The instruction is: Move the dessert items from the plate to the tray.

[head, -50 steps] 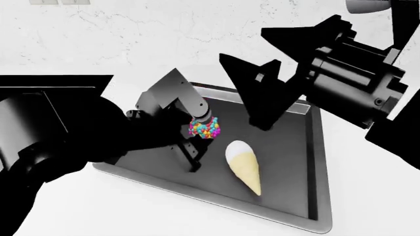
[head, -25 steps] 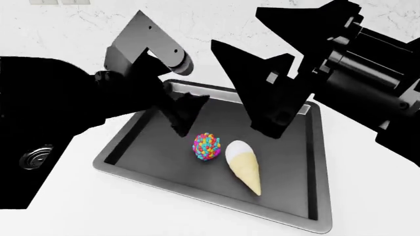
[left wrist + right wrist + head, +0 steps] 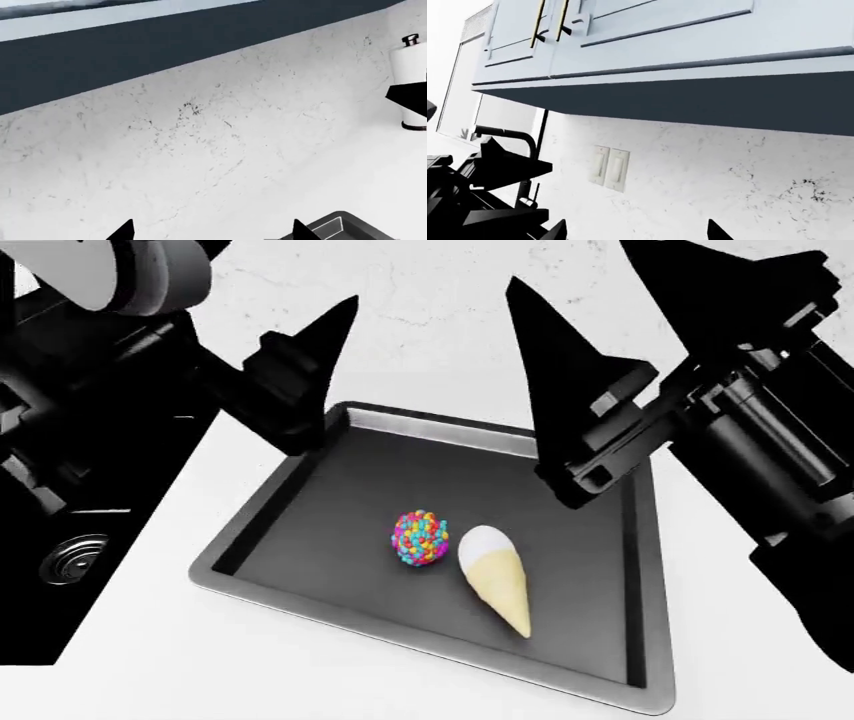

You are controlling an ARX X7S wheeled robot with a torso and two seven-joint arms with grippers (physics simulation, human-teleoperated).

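Note:
The dark grey tray (image 3: 287,505) lies on the white counter in the head view. The candy-bead ball (image 3: 419,539) rests near its middle. The pale cone (image 3: 497,580) lies right beside it, white top toward the back. Both grippers are raised well above the tray. My left gripper (image 3: 212,231) is open with nothing between its fingers; one black finger (image 3: 314,360) shows over the tray's far left corner. My right gripper (image 3: 635,231) is open too, and one of its fingers (image 3: 561,370) hangs above the tray's far right side. The plate is out of view.
A sink drain (image 3: 74,560) shows left of the tray, in clear view. A paper towel roll (image 3: 410,75) stands by the marble backsplash. A faucet (image 3: 514,135), a wall outlet (image 3: 608,167) and upper cabinets (image 3: 647,30) fill the right wrist view.
My left gripper let go of the candy ball, which now rests on the tray beside the cone. Both arms have lifted up and away from the tray.

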